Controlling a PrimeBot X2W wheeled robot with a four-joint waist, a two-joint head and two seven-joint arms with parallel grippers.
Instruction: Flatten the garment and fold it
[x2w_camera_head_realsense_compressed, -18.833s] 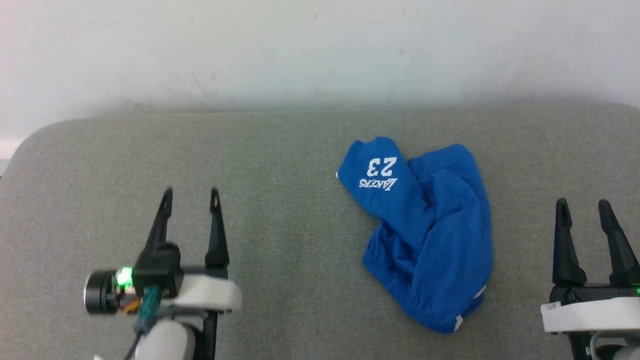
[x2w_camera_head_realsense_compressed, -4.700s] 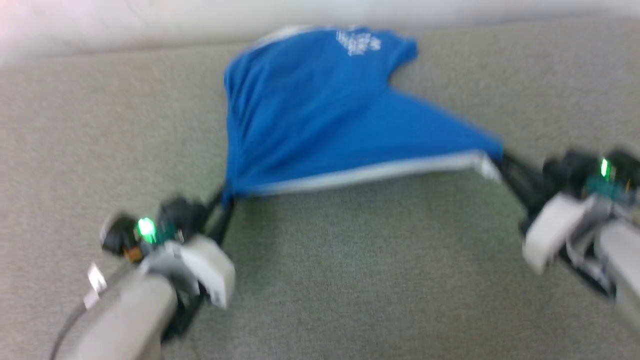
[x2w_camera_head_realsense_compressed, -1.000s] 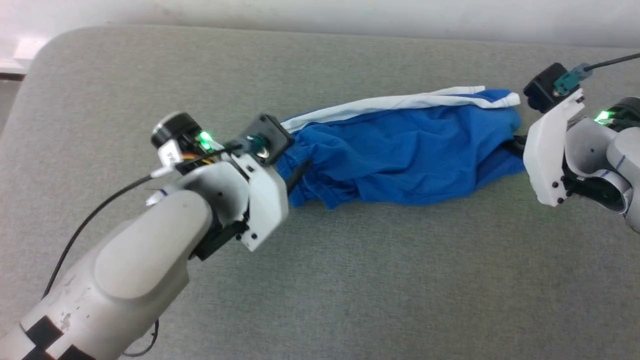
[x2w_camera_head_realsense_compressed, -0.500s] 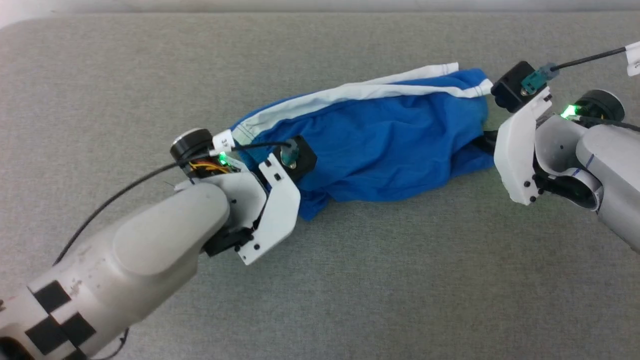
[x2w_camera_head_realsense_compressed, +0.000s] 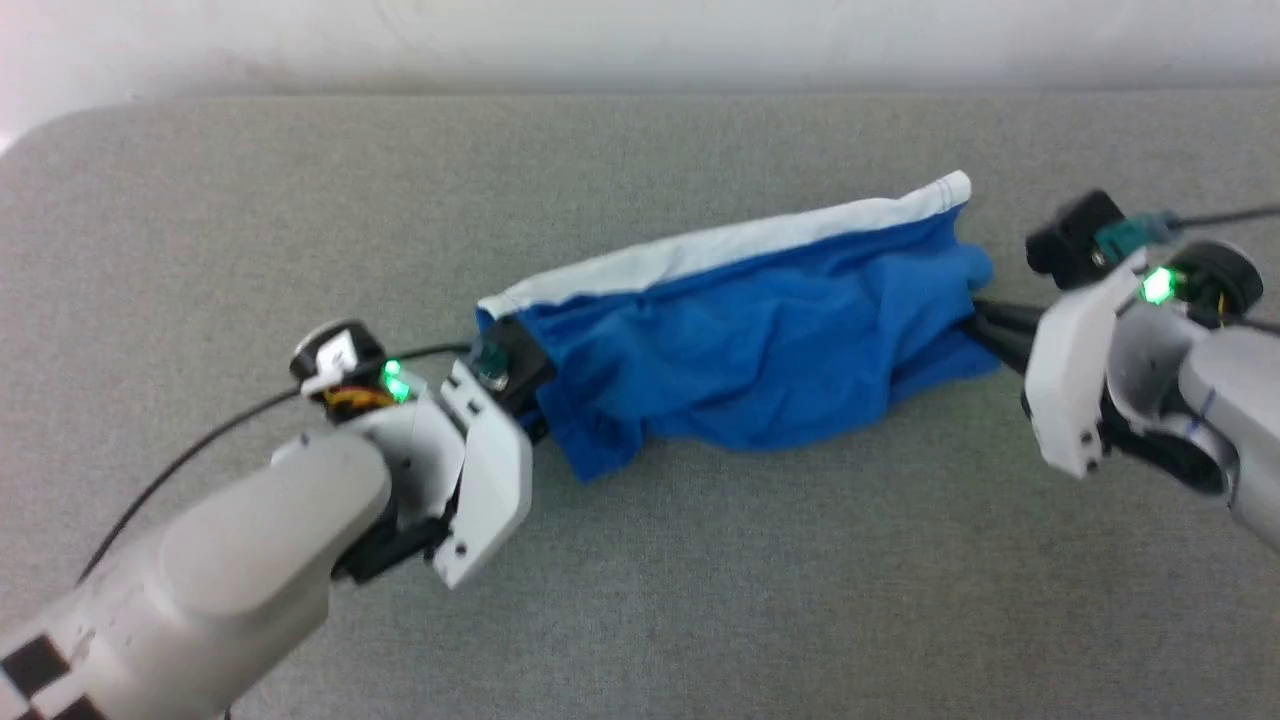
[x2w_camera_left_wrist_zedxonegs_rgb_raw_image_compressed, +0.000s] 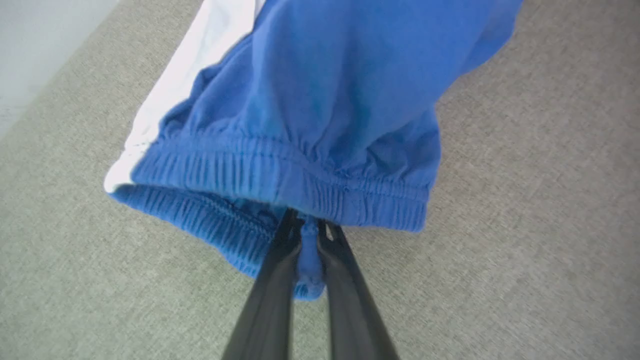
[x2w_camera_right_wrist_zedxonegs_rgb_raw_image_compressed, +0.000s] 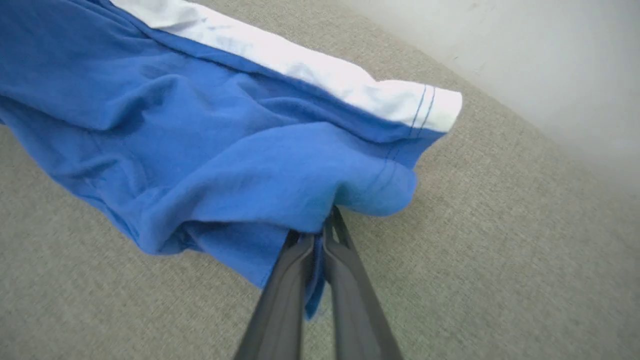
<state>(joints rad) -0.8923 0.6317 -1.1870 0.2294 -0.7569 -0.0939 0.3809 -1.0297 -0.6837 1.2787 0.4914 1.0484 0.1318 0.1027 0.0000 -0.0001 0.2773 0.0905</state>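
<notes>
The bright blue shorts (x2w_camera_head_realsense_compressed: 750, 340) hang in a rumpled band between my two grippers, over the grey surface. A white trim band (x2w_camera_head_realsense_compressed: 720, 250) runs along their far edge; the "23" print is hidden. My left gripper (x2w_camera_left_wrist_zedxonegs_rgb_raw_image_compressed: 309, 227) is shut on the gathered elastic waistband (x2w_camera_left_wrist_zedxonegs_rgb_raw_image_compressed: 280, 180) at the left end. At the other end my right gripper (x2w_camera_right_wrist_zedxonegs_rgb_raw_image_compressed: 322, 230) is shut on a fold of blue cloth next to the white hem corner (x2w_camera_right_wrist_zedxonegs_rgb_raw_image_compressed: 425, 107). In the head view the left gripper (x2w_camera_head_realsense_compressed: 535, 425) and the right gripper (x2w_camera_head_realsense_compressed: 975, 320) are mostly in plain view.
The grey fabric surface (x2w_camera_head_realsense_compressed: 700, 600) stretches on all sides of the shorts. A pale wall (x2w_camera_head_realsense_compressed: 640, 40) rises behind its far edge. The surface's rounded corner (x2w_camera_head_realsense_compressed: 30, 150) is at the far left. A black cable (x2w_camera_head_realsense_compressed: 190, 455) trails from my left wrist.
The head camera has shifted, so the far wall is in view again. Both grippers still hold the shorts' ends; the right end of the shorts sits lower and the band looks a bit more stretched.
</notes>
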